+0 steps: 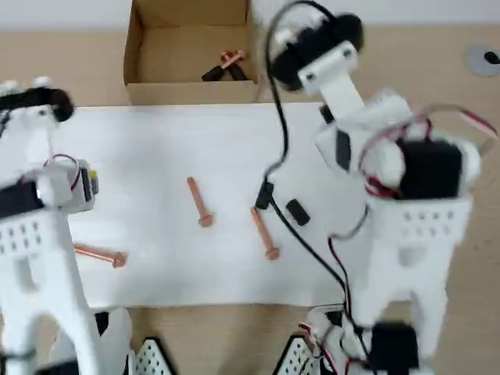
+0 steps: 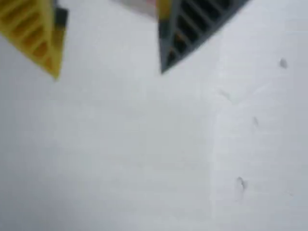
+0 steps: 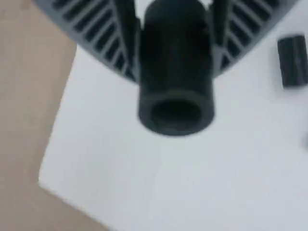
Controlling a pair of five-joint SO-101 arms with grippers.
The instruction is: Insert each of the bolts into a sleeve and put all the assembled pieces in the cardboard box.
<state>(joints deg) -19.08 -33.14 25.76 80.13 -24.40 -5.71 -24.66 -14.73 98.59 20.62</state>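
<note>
From where I stand, the left gripper (image 2: 109,72) hangs at about 9 o'clock of the white sheet (image 1: 156,148). Its yellow and dark fingers are apart, with nothing between them and only bare sheet below. Near it, at 8 o'clock by the sheet's left edge, lies the first bolt (image 1: 100,255). The second bolt (image 1: 199,201) lies in the middle, and beyond it at 12 o'clock stands the cardboard box (image 1: 141,55) with two assembled pieces (image 1: 226,66) inside. The third bolt (image 1: 264,233) lies at 4 o'clock, a loose sleeve (image 1: 297,211) is just beside it toward 3 o'clock, and a black cable (image 1: 281,141) runs down between them. The right gripper (image 3: 175,82), at 2 o'clock by the far edge, is clamped on the held sleeve (image 3: 175,53), whose open mouth points out from the fingers. I think the joining is the main danger: a bolt brought in slightly tilted would hit the sleeve's rim and could push the sleeve askew in the grip or slip away. The cable may also drag the third bolt or the loose sleeve when that arm swings. The first bolt could roll off the left edge if it is nudged. The best room for moving seems to be between the second bolt and the box, but the box's front wall must be cleared from above.
</note>
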